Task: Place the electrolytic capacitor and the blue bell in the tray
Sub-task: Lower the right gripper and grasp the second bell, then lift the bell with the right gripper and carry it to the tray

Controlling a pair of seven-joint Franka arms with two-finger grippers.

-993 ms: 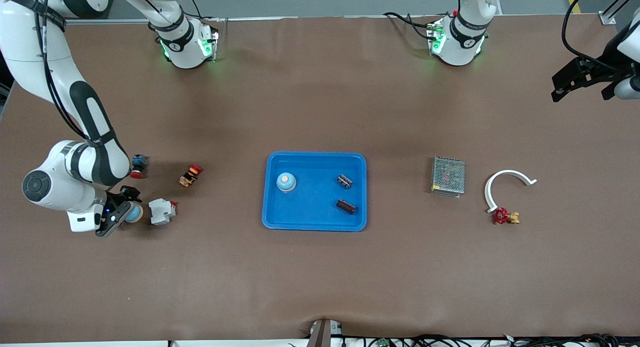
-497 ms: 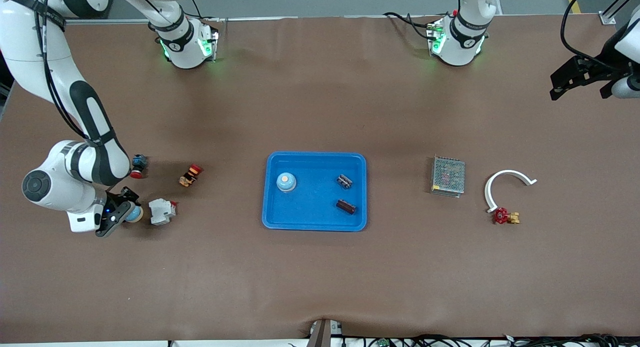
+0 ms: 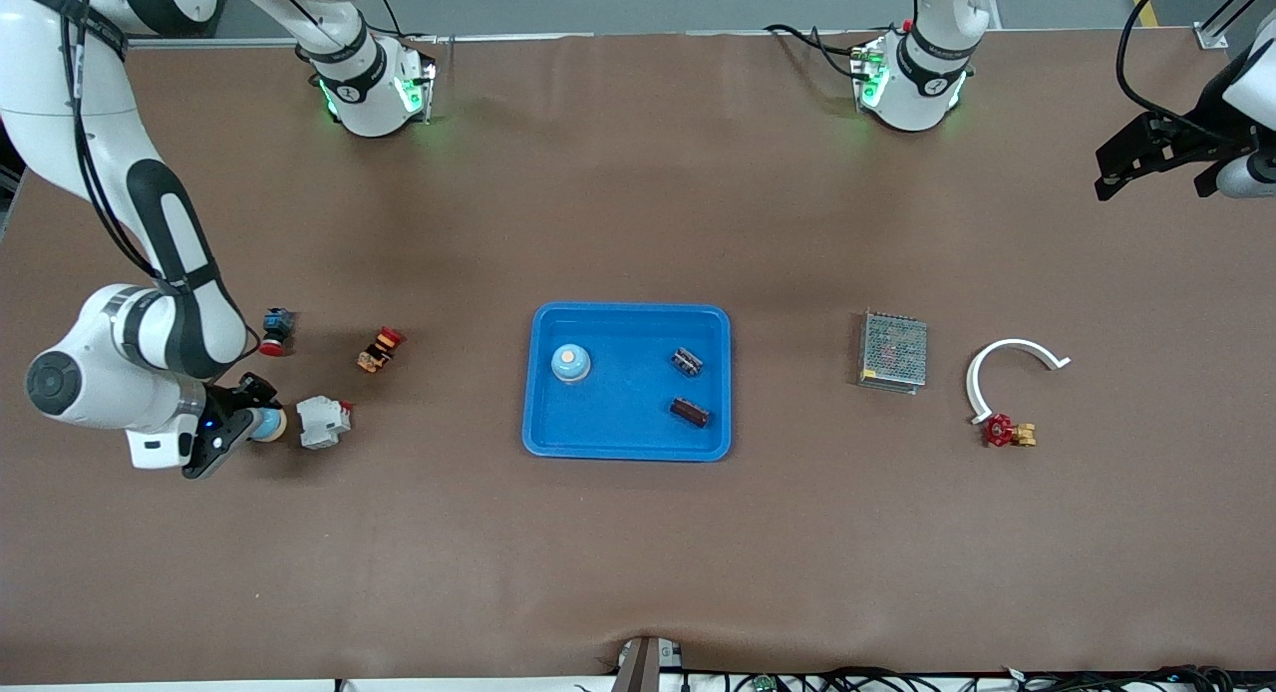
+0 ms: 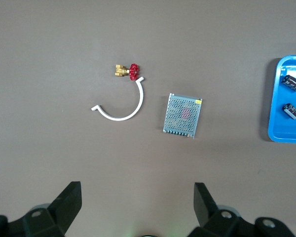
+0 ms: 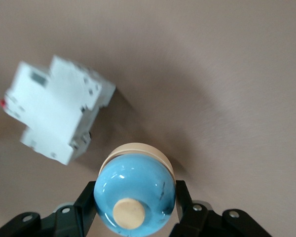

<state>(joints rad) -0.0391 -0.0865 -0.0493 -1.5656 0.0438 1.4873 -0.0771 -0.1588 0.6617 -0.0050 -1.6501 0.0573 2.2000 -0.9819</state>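
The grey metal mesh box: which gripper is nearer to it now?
Left. The left gripper hangs open above the table's left-arm end, high up but still the nearer one to the mesh box. The right gripper is shut on a blue bell at the right-arm end.

Right arm: bent down low over its own end of the counter.
Right pincer (image 3: 237,425): fingers (image 5: 86,203) closed from both sides on the blue bell (image 5: 134,191).
Left arm: waits, held high over its end of the counter.
Left pincer (image 4: 137,207): fingers wide apart, holding nothing.
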